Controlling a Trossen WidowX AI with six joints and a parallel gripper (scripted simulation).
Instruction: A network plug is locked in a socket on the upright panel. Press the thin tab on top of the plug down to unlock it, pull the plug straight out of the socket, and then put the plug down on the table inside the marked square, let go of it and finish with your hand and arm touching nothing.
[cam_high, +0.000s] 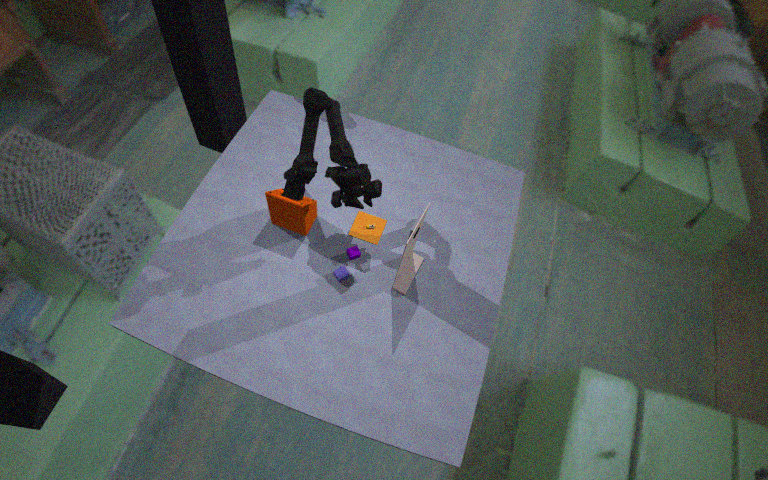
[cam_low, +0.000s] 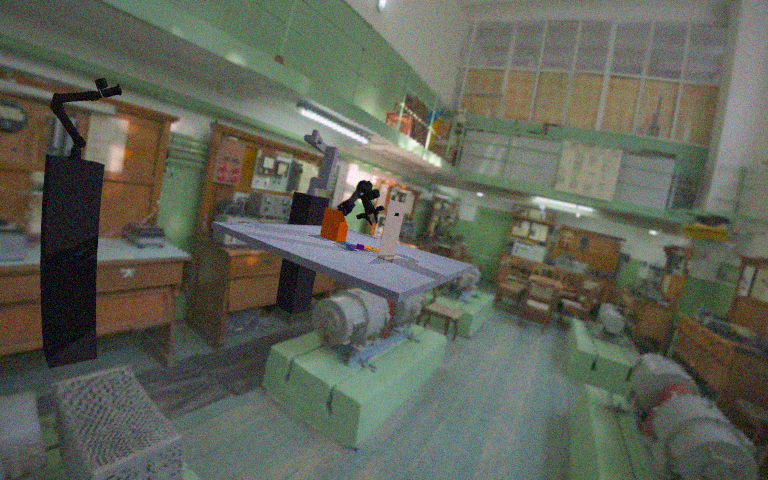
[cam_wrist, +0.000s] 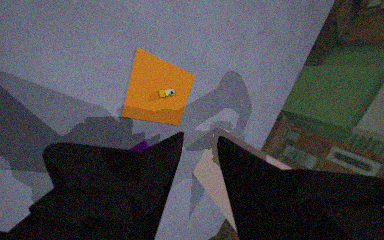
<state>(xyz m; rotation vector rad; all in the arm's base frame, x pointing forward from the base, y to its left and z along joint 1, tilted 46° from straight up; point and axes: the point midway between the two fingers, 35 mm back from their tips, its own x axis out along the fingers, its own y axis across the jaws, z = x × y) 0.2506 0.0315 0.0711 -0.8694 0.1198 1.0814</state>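
Observation:
The network plug (cam_high: 369, 226) (cam_wrist: 167, 93), small with a yellow end and a pale end, lies on the orange marked square (cam_high: 359, 219) (cam_wrist: 140, 70), inside its edges. My gripper (cam_high: 360, 204) (cam_low: 370, 219) (cam_wrist: 200, 138) is partly open with nothing between its fingertips. It hangs in the air above the table, clear of the plug. The upright panel (cam_high: 406, 272) (cam_low: 389, 232) (cam_wrist: 214, 182) stands beyond the square. In the top view it is seen nearly edge-on; in the exterior view dark openings show in its face, with no plug seen in them.
A purple cube (cam_high: 353, 252) (cam_wrist: 140, 146) lies near the square, partly hidden by a finger in the wrist view. A blue-violet cube (cam_high: 341, 273) lies farther off. An orange block (cam_high: 289, 213) (cam_low: 334, 225) stands at the arm's base. The panel casts shadows on the table.

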